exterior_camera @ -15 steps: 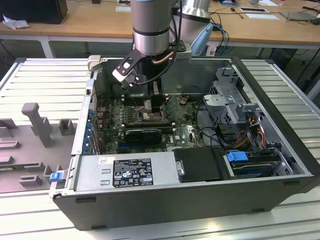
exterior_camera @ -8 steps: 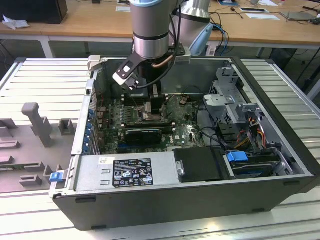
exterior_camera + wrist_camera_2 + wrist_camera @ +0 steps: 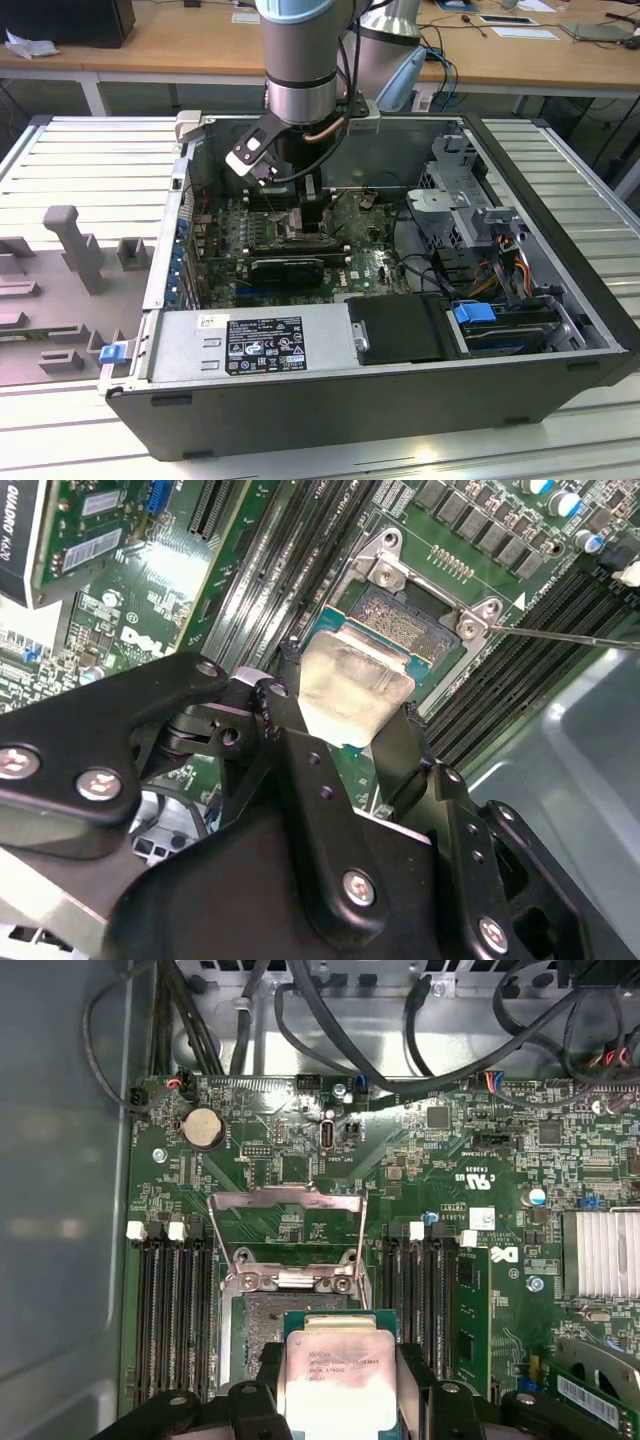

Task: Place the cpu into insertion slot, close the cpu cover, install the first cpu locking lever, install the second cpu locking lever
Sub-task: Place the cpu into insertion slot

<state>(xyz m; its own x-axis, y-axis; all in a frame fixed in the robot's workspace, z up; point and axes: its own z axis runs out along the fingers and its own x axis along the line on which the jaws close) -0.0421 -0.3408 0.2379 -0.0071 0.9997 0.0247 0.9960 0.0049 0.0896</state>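
Gripping the cpu (image 3: 352,680) by two opposite edges, my gripper (image 3: 350,687) is closed on it only as far as the chip's width. One black finger (image 3: 284,695) presses each side, and the pale metal top is exposed between them.

In both wrist views the cpu (image 3: 335,1380) sits directly over the near part of the insertion slot (image 3: 262,1312). The dark pin field (image 3: 400,615) is uncovered beyond the chip's far edge. I cannot tell whether the chip touches the socket.

The cpu cover (image 3: 285,1198) stands raised on its hinge at the far side of the socket, its window open.

A thin metal rod (image 3: 560,636) runs out from the socket's corner.

Long black memory slots (image 3: 170,1310) flank the socket on both sides of the green motherboard (image 3: 400,1160).

In the exterior view my gripper (image 3: 305,215) reaches down into the open computer case (image 3: 300,410), just beyond a black expansion card (image 3: 288,268).
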